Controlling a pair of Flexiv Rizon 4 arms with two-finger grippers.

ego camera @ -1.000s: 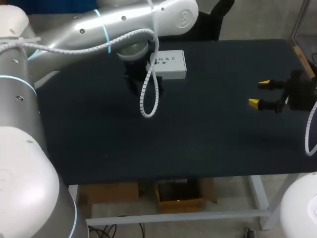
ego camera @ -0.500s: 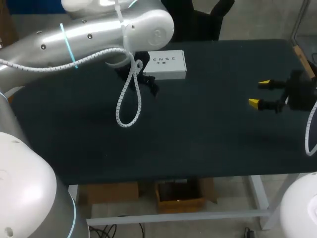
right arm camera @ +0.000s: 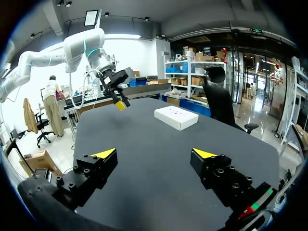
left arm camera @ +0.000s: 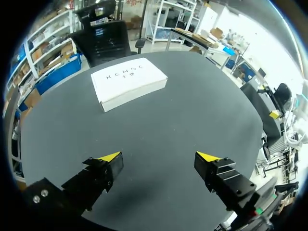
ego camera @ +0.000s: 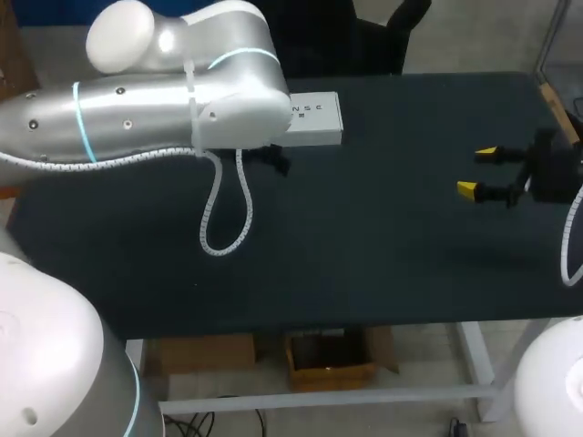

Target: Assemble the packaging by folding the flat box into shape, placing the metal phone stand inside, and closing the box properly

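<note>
A closed white box (ego camera: 317, 119) lies flat at the back of the dark table (ego camera: 364, 246), its left end hidden in the head view by my silver left arm (ego camera: 155, 114). In the left wrist view my left gripper (left arm camera: 159, 157) is open and empty above the table, with the box (left arm camera: 129, 83) well ahead of its fingers. My right gripper (ego camera: 478, 171) hovers at the table's right side, open and empty, its yellow tips apart. From the right wrist view the box (right arm camera: 176, 117) lies far ahead of the right gripper (right arm camera: 154, 153). No metal phone stand shows in any view.
A white coiled cable (ego camera: 223, 214) hangs from the left arm over the table's left half. In the right wrist view my left arm's gripper (right arm camera: 117, 92) hangs above the table beside the box. The table's front edge (ego camera: 364, 319) lies well clear of both grippers.
My left arm has turned its gripper almost on the spot, its cable loop moving with it. The box and my right arm have stayed put.
</note>
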